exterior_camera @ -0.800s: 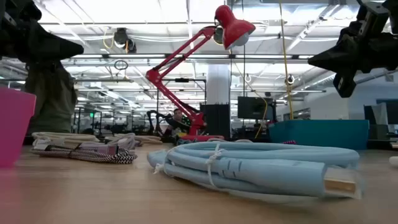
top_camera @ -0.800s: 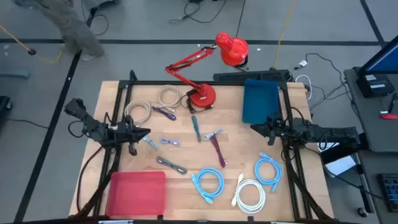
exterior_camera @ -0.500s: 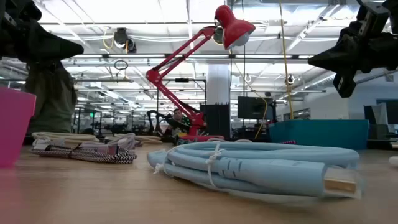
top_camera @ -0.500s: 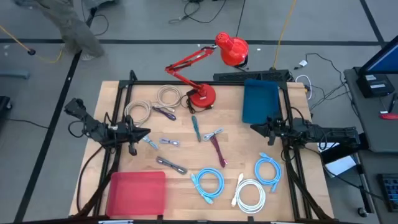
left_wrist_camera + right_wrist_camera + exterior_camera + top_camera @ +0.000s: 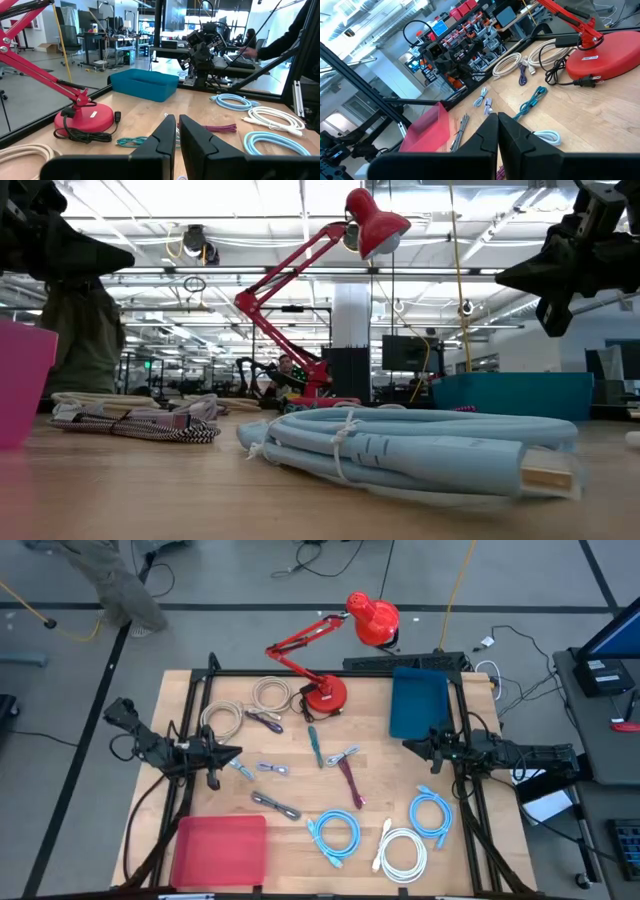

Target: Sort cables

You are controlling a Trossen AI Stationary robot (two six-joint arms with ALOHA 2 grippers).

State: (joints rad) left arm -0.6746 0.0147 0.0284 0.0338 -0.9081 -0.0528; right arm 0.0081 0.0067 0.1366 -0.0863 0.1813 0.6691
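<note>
A: Where are our grippers?
B: We see the left gripper (image 5: 232,752) at mid-left of the high view, the right gripper (image 5: 410,746) at mid-right, both closed on nothing, above the table (image 5: 375,780)

A: And the cables?
B: We find two light-blue coils (image 5: 334,836) (image 5: 431,813) and a white coil (image 5: 404,852) at lower right, beige coils (image 5: 270,694) at upper left beside the lamp (image 5: 326,692), short bundles (image 5: 346,780) at centre

A: Bins?
B: We see a red bin (image 5: 220,850) lower left, a blue bin (image 5: 418,702) upper right
</note>
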